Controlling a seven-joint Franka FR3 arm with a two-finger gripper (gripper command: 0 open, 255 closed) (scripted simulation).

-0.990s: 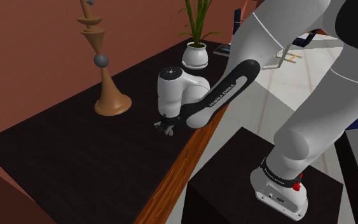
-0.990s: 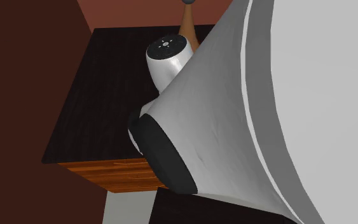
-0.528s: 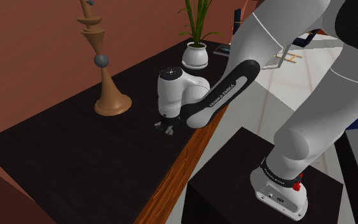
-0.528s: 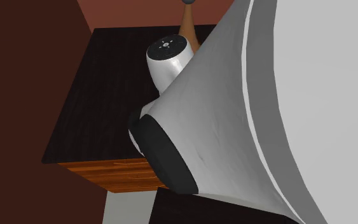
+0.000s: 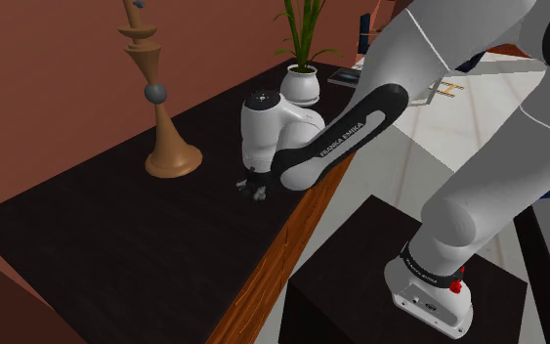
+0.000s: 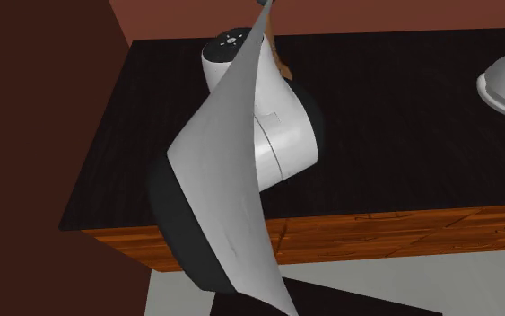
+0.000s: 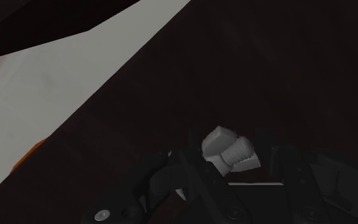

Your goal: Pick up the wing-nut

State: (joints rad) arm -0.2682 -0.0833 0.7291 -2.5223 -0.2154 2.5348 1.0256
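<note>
The wing-nut [image 7: 229, 151] is a small pale grey piece, clasped between my black fingertips [image 7: 185, 167] just above the dark table top [image 7: 285, 76]. In the shoulder view my gripper [image 5: 253, 188] points down at the table's near edge, with the wing-nut [image 5: 260, 195] showing as a grey speck at its tips. The gripper [image 7: 234, 163] is shut on the nut. From the second exterior view the white wrist [image 6: 232, 52] is seen over the table, and the arm hides the fingers.
A tall brown wooden sculpture [image 5: 168, 147] stands on the table [image 5: 87, 235] to the shoulder view's left of the gripper. A white pot with a green plant [image 5: 301, 85] stands farther back. The table's orange wood edge [image 5: 282, 244] runs just beside the gripper.
The hand has risen a little and the arm's forearm has swung, uncovering much of the table in the second exterior view. The grey nut has gone up with the fingers.
</note>
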